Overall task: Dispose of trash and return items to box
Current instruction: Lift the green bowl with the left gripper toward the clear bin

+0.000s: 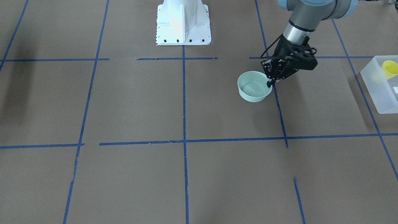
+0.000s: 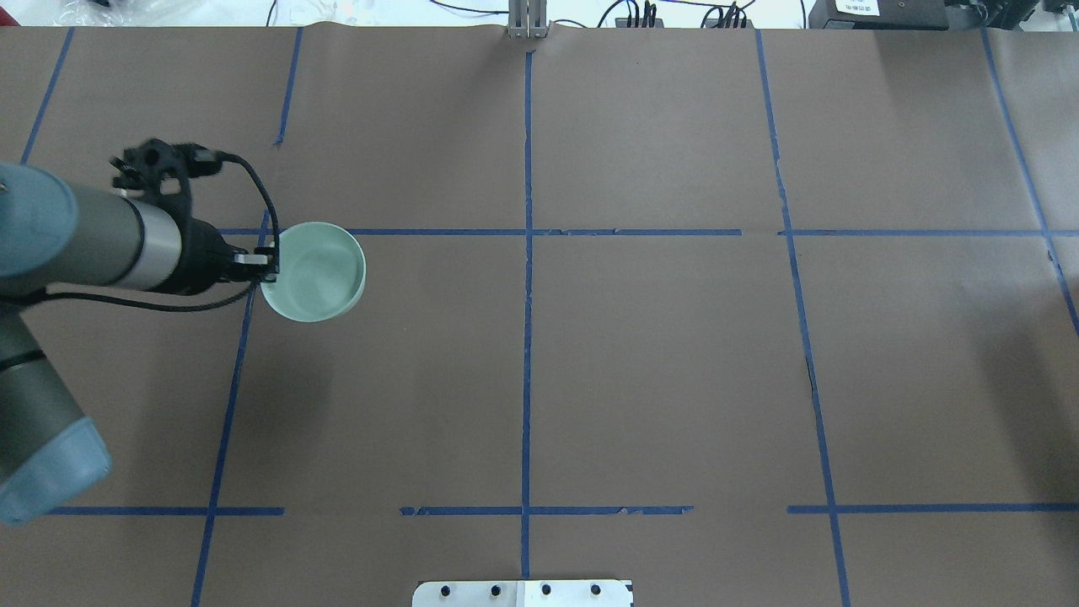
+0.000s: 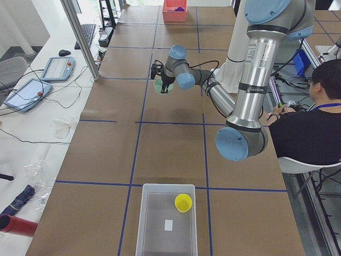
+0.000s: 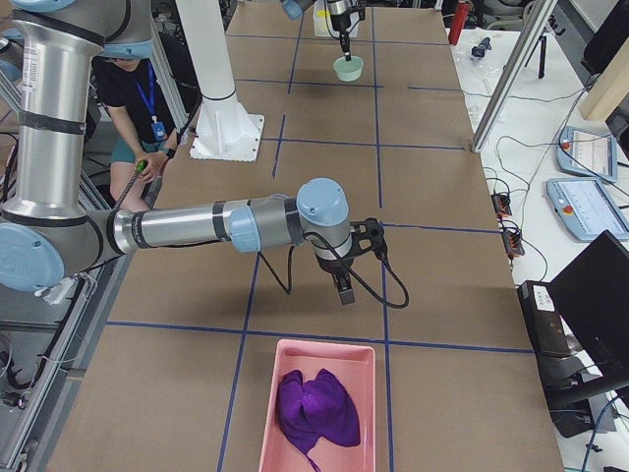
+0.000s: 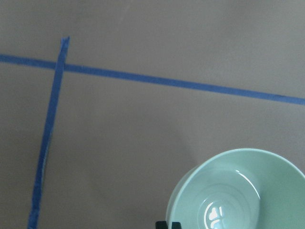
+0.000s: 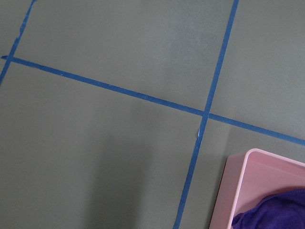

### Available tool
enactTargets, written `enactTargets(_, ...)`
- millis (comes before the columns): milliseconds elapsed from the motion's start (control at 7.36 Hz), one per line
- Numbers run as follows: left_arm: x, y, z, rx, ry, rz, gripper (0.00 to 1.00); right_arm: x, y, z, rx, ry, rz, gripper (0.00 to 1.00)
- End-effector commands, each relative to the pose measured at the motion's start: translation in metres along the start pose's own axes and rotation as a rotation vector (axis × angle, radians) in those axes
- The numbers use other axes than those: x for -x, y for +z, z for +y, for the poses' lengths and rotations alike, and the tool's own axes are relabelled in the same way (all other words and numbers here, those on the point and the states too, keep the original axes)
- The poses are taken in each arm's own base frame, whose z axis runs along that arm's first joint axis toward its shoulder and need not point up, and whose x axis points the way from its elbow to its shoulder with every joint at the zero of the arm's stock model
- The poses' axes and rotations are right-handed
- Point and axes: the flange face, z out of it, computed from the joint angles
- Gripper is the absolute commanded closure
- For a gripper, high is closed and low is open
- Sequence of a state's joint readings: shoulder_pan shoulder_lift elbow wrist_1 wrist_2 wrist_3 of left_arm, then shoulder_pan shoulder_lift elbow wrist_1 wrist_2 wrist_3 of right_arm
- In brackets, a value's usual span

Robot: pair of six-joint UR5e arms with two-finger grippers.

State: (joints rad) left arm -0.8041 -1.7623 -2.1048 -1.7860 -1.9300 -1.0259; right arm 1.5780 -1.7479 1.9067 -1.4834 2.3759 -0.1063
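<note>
Clenched on the rim of the mint bowl (image 1: pixel 252 91) by the left jaws, above the bench (image 1: pixel 130 102), well apart from the box (image 1: pixel 377 93) with the yellow cup (image 1: pixel 390 67) inside. Risk of tilt or slip from so thin an edge pinch. Shown only by the right-end camera: right jaws, holding nothing, near pink tray (image 4: pixel 324 354) of purple cloth (image 4: pixel 314 408).

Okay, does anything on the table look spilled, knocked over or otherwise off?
Nothing really stands out. The bowl is held upright and empty above the table, the yellow cup is inside the box, and nothing is spilled. Only the blue tape has gaps and ragged ends.
</note>
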Motion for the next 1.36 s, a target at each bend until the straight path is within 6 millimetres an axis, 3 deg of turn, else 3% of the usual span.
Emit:
enactTargets(0, 0.082, -0.080, -0.043, -0.018, 0.183, -0.090, 1.00, 0.000, 0.000, 0.000, 0.000, -0.001, 0.001, 0.00)
enactTargets(136, 0.163, -0.116, -0.055, -0.025, 0.291, -0.154, 1.00, 0.000, 0.000, 0.000, -0.001, 0.000, 0.000, 0.00)
enactTargets(272, 0.237, -0.142, -0.052, -0.008, 0.369, -0.204, 1.00, 0.000, 0.000, 0.000, 0.000, 0.001, 0.000, 0.00)
enactTargets(407, 0.315, -0.158, -0.056, 0.019, 0.447, -0.265, 1.00, 0.000, 0.000, 0.000, 0.000, -0.001, 0.001, 0.00)
enactTargets(543, 0.404, -0.166, -0.056, 0.077, 0.532, -0.318, 1.00, 0.000, 0.000, 0.000, 0.000, -0.001, 0.001, 0.00)
enactTargets(679, 0.469, -0.173, -0.047, 0.114, 0.558, -0.341, 1.00, 0.000, 0.000, 0.000, 0.000, -0.001, 0.000, 0.00)
enactTargets(815, 0.495, -0.167, -0.037, 0.126, 0.578, -0.345, 1.00, 0.000, 0.000, 0.000, 0.000, -0.001, -0.001, 0.00)
enactTargets(951, 0.526, -0.146, -0.007, 0.112, 0.580, -0.348, 1.00, 0.001, 0.000, -0.001, -0.001, -0.002, 0.000, 0.00)
enactTargets(1086, 0.556, -0.125, 0.006, 0.079, 0.588, -0.354, 1.00, 0.000, 0.000, 0.000, 0.000, -0.001, -0.001, 0.00)
enactTargets(1222, 0.572, -0.110, 0.012, 0.008, 0.522, -0.362, 1.00, 0.000, 0.000, 0.000, 0.000, -0.001, -0.001, 0.00)
